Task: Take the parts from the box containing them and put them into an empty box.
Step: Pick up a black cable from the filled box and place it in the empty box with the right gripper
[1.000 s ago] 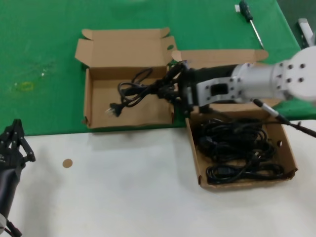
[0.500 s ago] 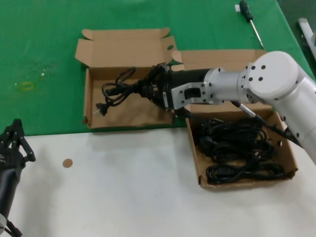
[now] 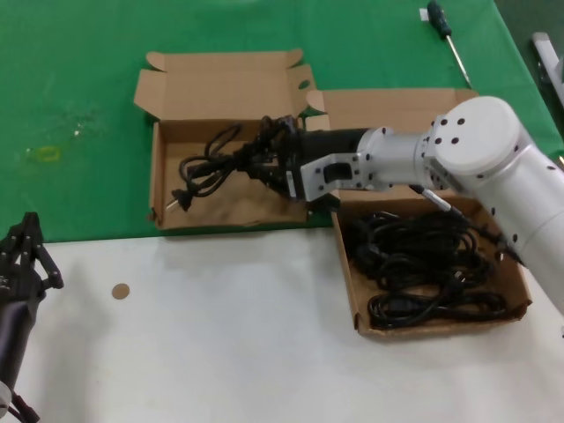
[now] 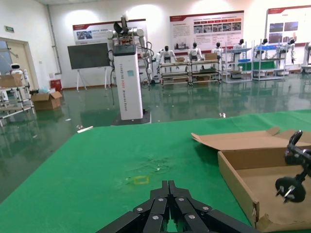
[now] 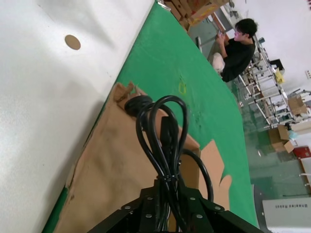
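My right gripper [image 3: 264, 163] is shut on a coiled black power cord [image 3: 211, 163] and holds it over the open cardboard box [image 3: 157, 181] on the green cloth. The cord's plug [image 3: 181, 198] hangs near that box's front left corner. In the right wrist view the cord's loops [image 5: 160, 128] stick out of the gripper [image 5: 167, 187] above the box floor [image 5: 112, 170]. The other cardboard box [image 3: 441, 324], at the right, holds several coiled black cords [image 3: 414, 260]. My left gripper [image 3: 22, 256] is shut and empty, parked at the near left; its wrist view [image 4: 168, 187] shows the box [image 4: 238, 179] and the hanging plug [image 4: 290, 187].
A green-handled screwdriver [image 3: 445, 35] lies on the green cloth [image 3: 70, 88] at the far right. A small brown disc [image 3: 120, 290] lies on the white table [image 3: 220, 335] near the front left. Both boxes' lids stand open at the back.
My right gripper has carried the cord leftward, from the boxes' shared edge to over the middle of the left box. The plug now hangs lower. The left arm has not moved.
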You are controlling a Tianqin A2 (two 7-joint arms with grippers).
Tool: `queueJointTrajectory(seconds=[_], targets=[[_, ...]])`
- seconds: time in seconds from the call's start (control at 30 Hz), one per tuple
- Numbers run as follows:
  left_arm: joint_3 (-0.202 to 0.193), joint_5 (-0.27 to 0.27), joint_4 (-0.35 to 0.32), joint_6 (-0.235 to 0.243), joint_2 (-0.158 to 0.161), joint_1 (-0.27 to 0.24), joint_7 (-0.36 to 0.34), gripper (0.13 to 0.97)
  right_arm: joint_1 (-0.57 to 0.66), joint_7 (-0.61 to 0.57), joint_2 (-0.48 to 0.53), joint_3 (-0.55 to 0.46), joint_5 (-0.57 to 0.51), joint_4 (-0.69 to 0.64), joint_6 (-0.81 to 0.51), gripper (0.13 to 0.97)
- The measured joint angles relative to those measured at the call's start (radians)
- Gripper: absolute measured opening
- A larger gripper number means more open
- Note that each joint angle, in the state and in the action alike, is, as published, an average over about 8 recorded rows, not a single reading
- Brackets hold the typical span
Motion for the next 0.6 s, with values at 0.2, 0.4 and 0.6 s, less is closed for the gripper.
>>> queueJointTrajectory(seconds=[0.2, 0.4, 0.6], targets=[[0.0, 0.0, 0.0, 0.0, 0.0, 0.0, 0.0, 0.152, -0.003, -0.042, -0.014, 0.006, 0.016, -0.025, 0.003, 0.227], [0.0, 0.0, 0.0, 0.0, 0.0, 0.0, 0.0, 0.152, 0.003, -0.082, -0.024, 0.012, 0.026, -0.062, 0.009, 0.298], [0.0, 0.0, 0.0, 0.0, 0.0, 0.0, 0.0, 0.152, 0.0, -0.081, -0.015, 0.016, 0.029, -0.055, 0.005, 0.401]])
